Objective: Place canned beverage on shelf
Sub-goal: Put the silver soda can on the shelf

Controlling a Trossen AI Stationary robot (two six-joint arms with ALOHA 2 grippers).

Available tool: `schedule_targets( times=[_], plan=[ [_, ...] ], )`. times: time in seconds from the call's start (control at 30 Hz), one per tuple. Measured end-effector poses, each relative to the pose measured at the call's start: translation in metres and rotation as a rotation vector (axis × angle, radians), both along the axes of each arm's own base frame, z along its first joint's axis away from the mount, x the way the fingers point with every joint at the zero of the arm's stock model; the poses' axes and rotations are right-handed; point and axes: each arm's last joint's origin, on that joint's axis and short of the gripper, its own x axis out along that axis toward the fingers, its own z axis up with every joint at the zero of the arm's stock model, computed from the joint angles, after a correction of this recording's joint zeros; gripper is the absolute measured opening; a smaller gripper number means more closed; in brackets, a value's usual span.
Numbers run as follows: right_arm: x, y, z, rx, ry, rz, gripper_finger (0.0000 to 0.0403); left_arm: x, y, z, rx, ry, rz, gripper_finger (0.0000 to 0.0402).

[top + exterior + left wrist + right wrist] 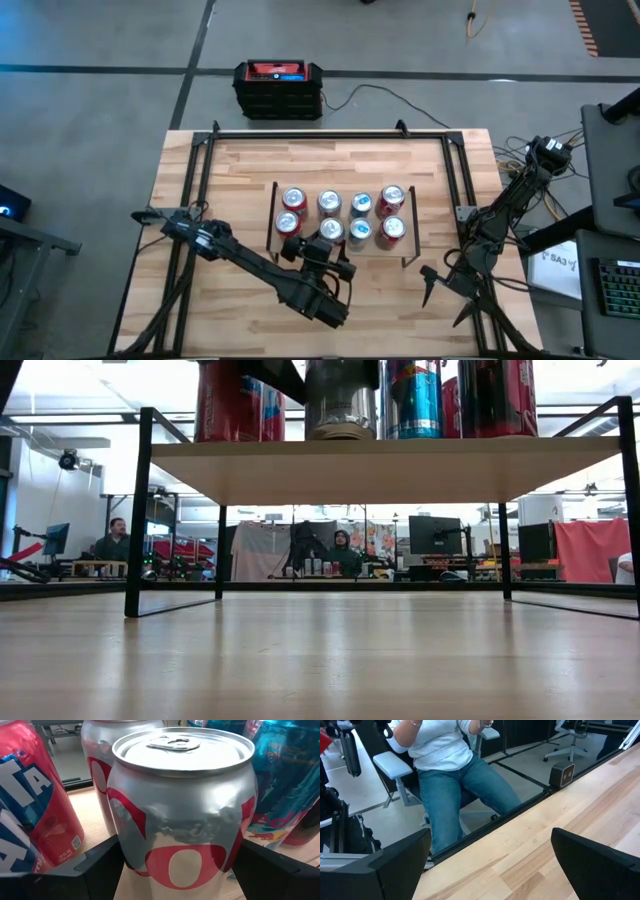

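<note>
Left gripper (322,243) fingers bracketed the dented silver can (182,805) on the shelf (380,468), contact uncertain. Risk: withdrawal nudging the red can (30,805) at 9 o'clock.

Cans on the shelf (415,215), counted from the high view: eight in two rows of four. Red cans: four, at the row ends (294,198). Silver-and-red cans: two (182,805). Blue cans: two (362,204). Shelves: one. Arms: two. Seated persons counted in the room: three (445,765).
</note>
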Motion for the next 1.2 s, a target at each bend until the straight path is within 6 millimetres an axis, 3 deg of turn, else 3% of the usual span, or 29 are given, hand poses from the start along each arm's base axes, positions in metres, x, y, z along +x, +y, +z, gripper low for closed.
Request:
schedule_targets(
  times=[0.8, 1.1, 1.2],
  plan=[
    [0.0000, 0.0000, 0.0000, 0.000, 0.001, 0.000, 0.0400, 0.0009, 0.0024, 0.0008, -0.001, -0.002, 0.006, 0.0314],
    [0.0000, 0.0000, -0.0001, 0.000, 0.001, 0.000, 0.0400, 0.0008, 0.0023, -0.0007, -0.047, -0.005, 0.021, 0.0388],
    [0.0000, 0.0000, -0.0001, -0.001, 0.000, 0.000, 0.0400, 0.0009, 0.0025, -0.0010, -0.060, -0.001, 0.023, 0.0396]
  ],
)
